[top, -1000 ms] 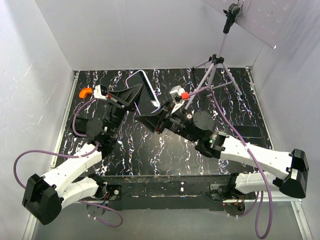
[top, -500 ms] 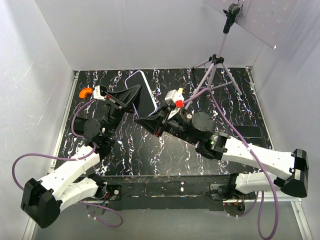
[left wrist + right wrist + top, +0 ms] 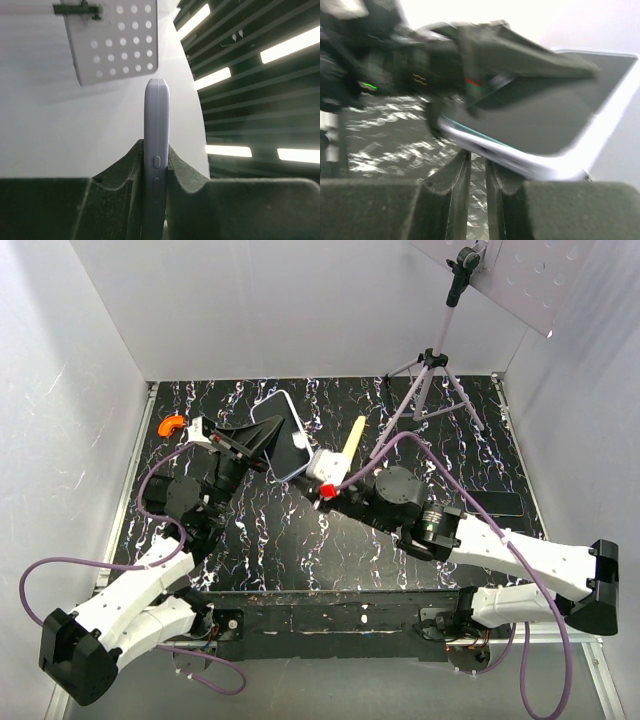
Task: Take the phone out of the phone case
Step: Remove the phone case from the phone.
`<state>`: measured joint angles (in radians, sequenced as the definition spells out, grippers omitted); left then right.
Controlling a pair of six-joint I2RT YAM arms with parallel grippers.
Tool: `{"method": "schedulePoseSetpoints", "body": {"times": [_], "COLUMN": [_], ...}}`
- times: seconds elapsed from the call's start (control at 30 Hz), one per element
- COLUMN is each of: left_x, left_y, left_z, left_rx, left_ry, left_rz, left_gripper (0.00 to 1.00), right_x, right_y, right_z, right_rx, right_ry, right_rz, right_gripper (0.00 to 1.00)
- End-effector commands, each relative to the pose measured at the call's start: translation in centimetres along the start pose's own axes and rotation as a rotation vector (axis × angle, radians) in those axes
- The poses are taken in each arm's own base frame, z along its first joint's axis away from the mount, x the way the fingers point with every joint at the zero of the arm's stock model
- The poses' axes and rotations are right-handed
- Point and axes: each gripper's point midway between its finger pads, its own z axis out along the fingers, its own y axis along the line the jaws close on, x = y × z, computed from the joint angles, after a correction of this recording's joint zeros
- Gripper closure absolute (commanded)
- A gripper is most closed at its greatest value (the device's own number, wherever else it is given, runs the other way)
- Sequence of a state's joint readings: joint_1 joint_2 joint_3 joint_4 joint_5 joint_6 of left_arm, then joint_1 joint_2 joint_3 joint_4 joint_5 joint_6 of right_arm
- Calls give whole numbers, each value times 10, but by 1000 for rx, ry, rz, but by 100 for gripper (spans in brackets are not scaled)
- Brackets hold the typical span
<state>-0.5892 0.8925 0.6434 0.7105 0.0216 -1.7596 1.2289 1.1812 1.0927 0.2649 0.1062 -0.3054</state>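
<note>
The phone case (image 3: pixel 500 504) lies flat on the table (image 3: pixel 300 540), well to the right of the phone (image 3: pixel 292 435) and partly crossed by the right arm's cable. The phone is held up in the air, apart from the case.

The left gripper (image 3: pixel 268 435) is clamped on the phone. In the left wrist view its 2 fingers press the front and back faces, and the phone stands on edge between them with 2 side buttons showing. Most of the phone rises free above the fingers. From above, its black screen faces up and to the right, and its far end tilts toward the back wall.

The right gripper (image 3: pixel 477 160) sits just below and to the right of the phone. Its fingers are barely parted, with only marbled table showing through the slit. The phone's lower rim runs just past their tips, but blur hides whether they touch.

A cream-yellow stick (image 3: pixel 352 435) lies just right of the phone, and the tripod (image 3: pixel 428 380) stands farther right. An orange piece (image 3: pixel 172 425) lies to the phone's left. Marbled table shows nearer than the phone, between the 2 arms.

Small orange and green marks on the left arm are too blurred to read.
</note>
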Motion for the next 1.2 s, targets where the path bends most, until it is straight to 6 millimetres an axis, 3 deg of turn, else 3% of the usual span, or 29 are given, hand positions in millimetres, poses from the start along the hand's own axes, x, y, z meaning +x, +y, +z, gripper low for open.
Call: {"method": "schedulePoseSetpoints", "body": {"times": [0.0,0.07,0.2,0.27,0.37,0.47,0.67,0.87,1.17], "left_x": [41,41,43,41,39,44,60,61,65], "left_y": [-62,-60,-52,-44,-35,-34,-34,-38,-43], "left_z": [-22,-21,-19,-17,-14,-8,-2,-4,-1], "left_rx": [172,188,191,180,164,164,148,131,143], "left_ry": [195,198,204,205,206,251,351,351,376], "left_rz": [-81,-65,48,95,179,207,240,277,275], "left_gripper": [100,100,100,100,100,100,100,100,100], "right_x": [33,39,52,49,10,-35,-47,-56,-50], "right_y": [-85,-74,-25,-7,20,35,19,16,15], "right_z": [-37,-44,-65,-80,-99,-112,-98,-84,-64], "right_rx": [361,331,167,112,-72,-256,-287,-320,-338], "right_ry": [180,194,271,300,248,146,235,214,194], "right_rz": [-59,105,472,651,812,844,876,885,898], "right_gripper": [99,98,51,46,41,27,26,37,53]}}
